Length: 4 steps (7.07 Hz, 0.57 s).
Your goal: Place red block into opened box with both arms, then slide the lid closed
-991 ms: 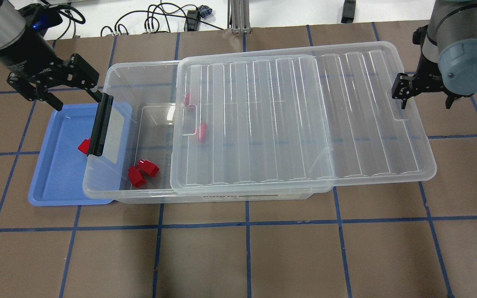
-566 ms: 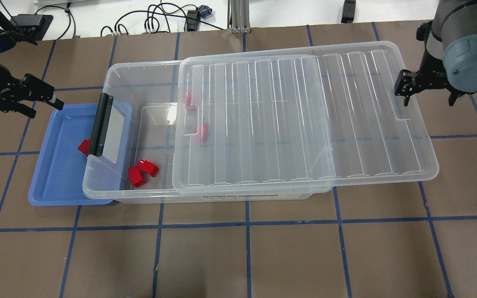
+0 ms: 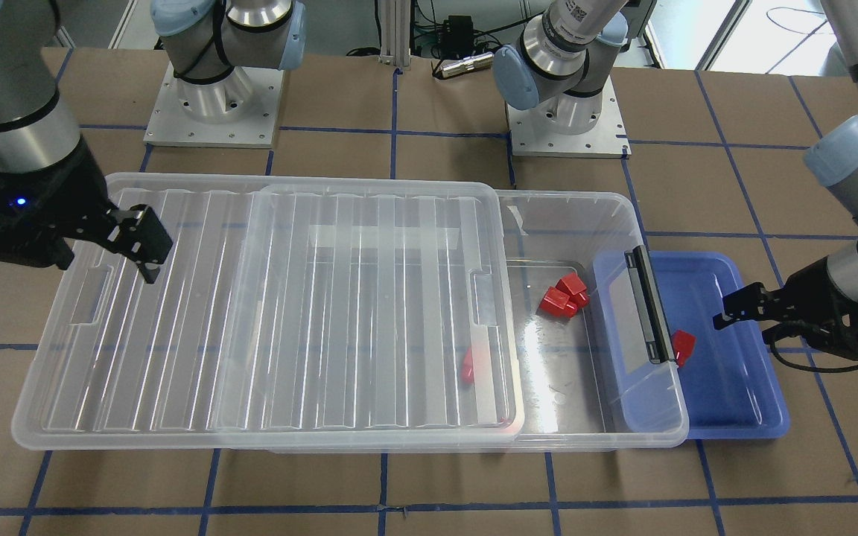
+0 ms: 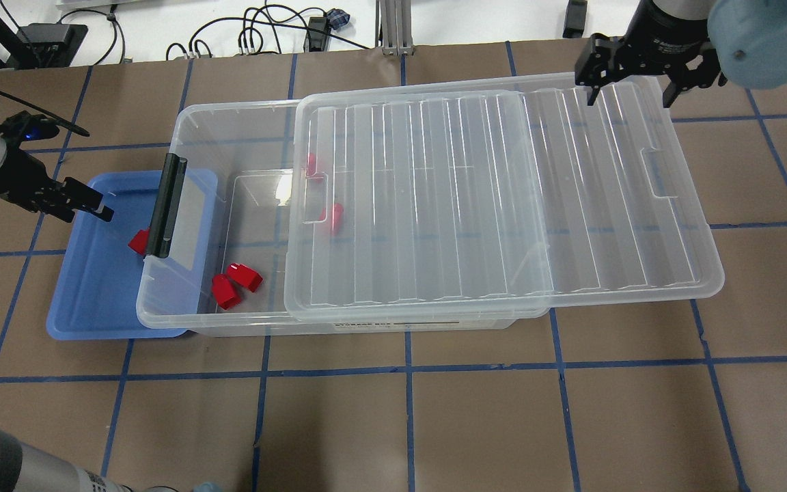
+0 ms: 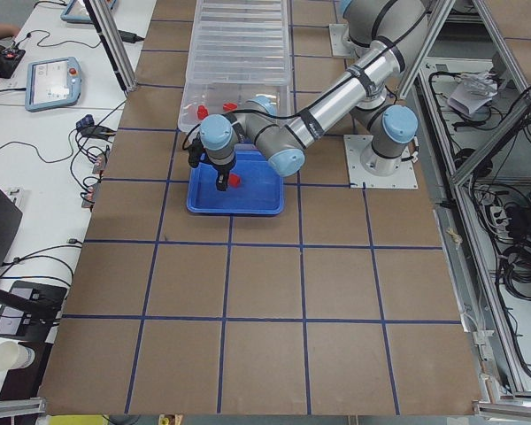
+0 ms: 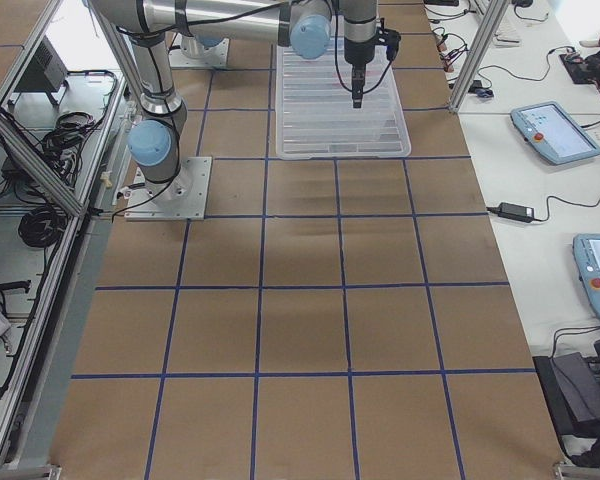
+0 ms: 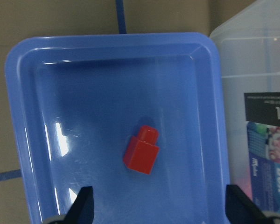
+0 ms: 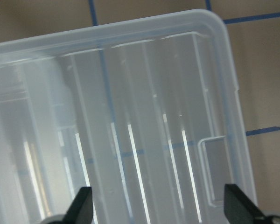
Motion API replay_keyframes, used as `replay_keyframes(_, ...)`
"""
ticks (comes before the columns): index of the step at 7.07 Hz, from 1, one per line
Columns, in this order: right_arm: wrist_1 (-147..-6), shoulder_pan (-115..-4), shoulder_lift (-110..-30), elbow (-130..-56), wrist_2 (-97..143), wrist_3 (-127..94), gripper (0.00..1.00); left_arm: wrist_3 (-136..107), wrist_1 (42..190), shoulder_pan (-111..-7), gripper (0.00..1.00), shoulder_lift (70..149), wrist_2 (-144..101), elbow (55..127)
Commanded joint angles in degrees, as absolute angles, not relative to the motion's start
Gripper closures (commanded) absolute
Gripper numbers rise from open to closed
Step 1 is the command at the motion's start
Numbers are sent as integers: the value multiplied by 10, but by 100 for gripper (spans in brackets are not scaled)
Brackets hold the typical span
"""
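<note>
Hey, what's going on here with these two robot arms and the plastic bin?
They're packing a clear box. The left pincer hangs open over a blue tray, above the one red block lying there. Several more blocks lie in the box already. The lid is slid partway back, leaving the tray end open, and the right pincer hovers open above the lid's other end.
</note>
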<state>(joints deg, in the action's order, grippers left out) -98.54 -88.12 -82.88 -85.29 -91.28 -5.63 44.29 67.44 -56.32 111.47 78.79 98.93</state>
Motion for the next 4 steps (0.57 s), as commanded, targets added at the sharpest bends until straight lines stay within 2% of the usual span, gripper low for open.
replay_keyframes(1,-936,-904,-851,-848,-881,-76,0,451,562,-606,0,1123,808,1039)
replay_keyframes(4,-932,-904,-854,-847,-881,-76,0,446,521,-616,0,1147,834,1079)
